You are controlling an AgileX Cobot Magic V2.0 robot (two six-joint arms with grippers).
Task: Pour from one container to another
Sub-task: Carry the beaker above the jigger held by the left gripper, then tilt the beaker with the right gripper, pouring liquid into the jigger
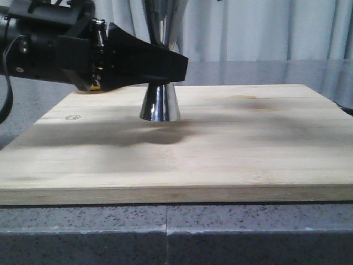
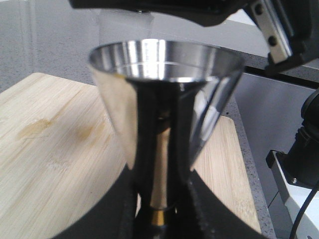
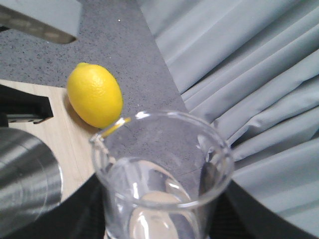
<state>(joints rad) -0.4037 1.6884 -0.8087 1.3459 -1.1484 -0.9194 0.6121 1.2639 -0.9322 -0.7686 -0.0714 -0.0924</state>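
Observation:
The steel jigger (image 1: pixel 159 104) is held upright above the wooden board (image 1: pixel 220 149), its gold band (image 2: pixel 158 216) at the narrow waist. My left gripper (image 1: pixel 161 66) reaches in from the left and is shut on that waist; its black fingers (image 2: pixel 187 209) flank the stem below the wide open cup (image 2: pixel 164 62). The clear glass beaker (image 3: pixel 162 169) sits between the black fingers of my right gripper (image 3: pixel 159 221), which is shut on it. Its pour lip (image 3: pixel 99 137) points toward the jigger's rim (image 3: pixel 27 174). I cannot tell whether the beaker holds liquid. The right gripper is out of the front view.
A yellow lemon (image 3: pixel 94 94) lies at the board's far edge (image 3: pixel 60 124) on the grey speckled counter (image 3: pixel 124 45). Grey curtains (image 3: pixel 249 74) hang behind. Part of the right arm (image 2: pixel 199 10) hangs dark above the jigger's cup. The board's right half (image 1: pixel 276 127) holds nothing.

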